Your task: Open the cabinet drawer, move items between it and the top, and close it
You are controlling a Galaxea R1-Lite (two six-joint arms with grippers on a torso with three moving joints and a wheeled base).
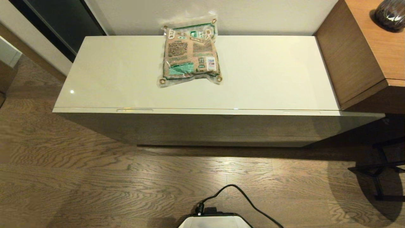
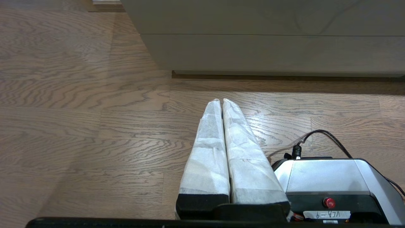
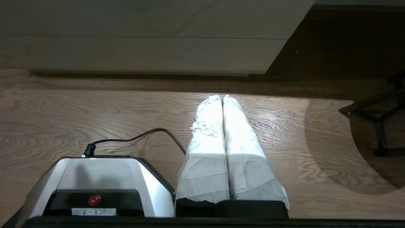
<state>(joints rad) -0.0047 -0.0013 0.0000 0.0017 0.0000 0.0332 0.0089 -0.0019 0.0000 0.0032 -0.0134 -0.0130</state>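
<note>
The snack bag [image 1: 190,52] is lying flat on the cabinet top [image 1: 269,76], up against the back edge and a little left of the middle, its upper end leaning on the wall behind. It is the only item sitting on that glossy beige surface. The cabinet drawer [image 1: 218,111] is sitting flush with the front edge, pushed in, and its two slot handles are showing near the left and right ends of the front.

Both arms are hanging low in front of the cabinet, above the wooden floor [image 1: 95,177]. The left gripper [image 2: 221,100] is pointing toward the cabinet's base with its two white-wrapped fingers [image 2: 208,142] pressed together, gripping nothing. The right gripper [image 3: 222,97] is doing the same on the other side, fingers closed against each other and empty. Between them the robot's grey base [image 3: 95,180] is standing on the floor with a black cable [image 1: 240,193] curling off it.

To the right a taller brown wooden unit [image 1: 357,60] is butting against the cabinet's right end, with a dark rounded object [image 1: 389,14] resting on top of it.
</note>
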